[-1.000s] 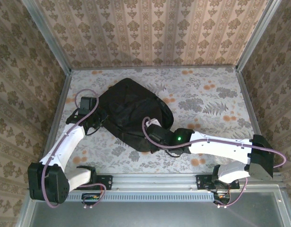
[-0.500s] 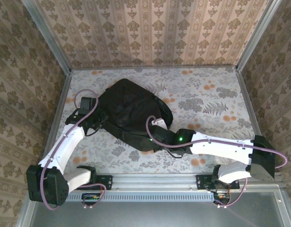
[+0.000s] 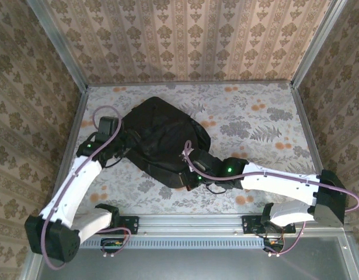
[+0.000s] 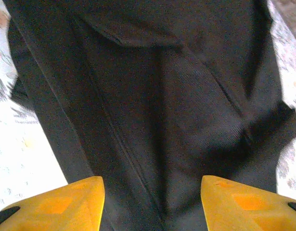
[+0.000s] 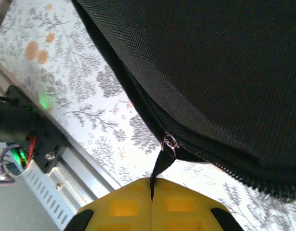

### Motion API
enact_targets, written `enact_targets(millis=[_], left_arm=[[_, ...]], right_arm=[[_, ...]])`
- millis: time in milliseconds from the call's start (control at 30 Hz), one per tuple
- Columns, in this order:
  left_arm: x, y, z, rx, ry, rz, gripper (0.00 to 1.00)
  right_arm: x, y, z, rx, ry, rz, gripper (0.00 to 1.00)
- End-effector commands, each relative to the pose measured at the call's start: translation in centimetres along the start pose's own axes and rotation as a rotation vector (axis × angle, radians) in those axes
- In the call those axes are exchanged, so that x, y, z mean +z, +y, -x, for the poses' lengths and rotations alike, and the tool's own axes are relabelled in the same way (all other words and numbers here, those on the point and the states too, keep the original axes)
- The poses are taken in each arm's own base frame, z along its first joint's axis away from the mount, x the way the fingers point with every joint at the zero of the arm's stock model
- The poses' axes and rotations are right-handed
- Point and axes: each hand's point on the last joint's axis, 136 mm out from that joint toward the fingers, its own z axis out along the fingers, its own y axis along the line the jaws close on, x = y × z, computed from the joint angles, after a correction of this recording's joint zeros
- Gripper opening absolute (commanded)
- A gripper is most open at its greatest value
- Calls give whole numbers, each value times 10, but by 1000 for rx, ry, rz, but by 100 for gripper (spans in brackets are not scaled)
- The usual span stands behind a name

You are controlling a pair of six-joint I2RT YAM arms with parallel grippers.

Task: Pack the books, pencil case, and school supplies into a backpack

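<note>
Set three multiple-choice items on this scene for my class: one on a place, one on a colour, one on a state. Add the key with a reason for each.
1. Where on the table does the backpack lie?
A. Left of the middle
B. In the far right corner
C. Hanging over the near edge

2. What colour is the backpack?
A. Red
B. Black
C. Blue

3. What is the right gripper doing?
A. Standing open above bare table
B. Pinching the zip pull
C. Holding a book

Key:
1 A, the top view shows it on the left arm's side.
2 B, its fabric is black in all three views.
3 B, the right wrist view shows the shut fingers on the pull's black tab.
</note>
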Motion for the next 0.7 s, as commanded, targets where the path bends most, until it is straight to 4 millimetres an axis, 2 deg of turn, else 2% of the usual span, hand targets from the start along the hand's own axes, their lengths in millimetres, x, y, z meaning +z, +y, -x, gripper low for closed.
enact_targets(millis=[0, 67, 167, 267, 400, 667], left_arm=[[-23, 16, -31, -56, 72, 52, 52], [-21, 27, -55, -98, 133, 59, 46], [-11, 32, -91, -150, 222, 37, 31], [2, 29, -113, -179, 264, 18, 21], [9, 19, -123, -149, 280, 14, 19], [9, 4, -130, -145, 271, -44, 21]], right_arm=[[-3, 33, 9, -55, 11, 138, 0], [3, 32, 5, -54, 26, 139, 0], [9, 27, 2, -40, 31, 131, 0], [14, 24, 1, -27, 29, 135, 0], [17, 22, 0, -17, 24, 137, 0], [20, 18, -3, -4, 19, 140, 0]])
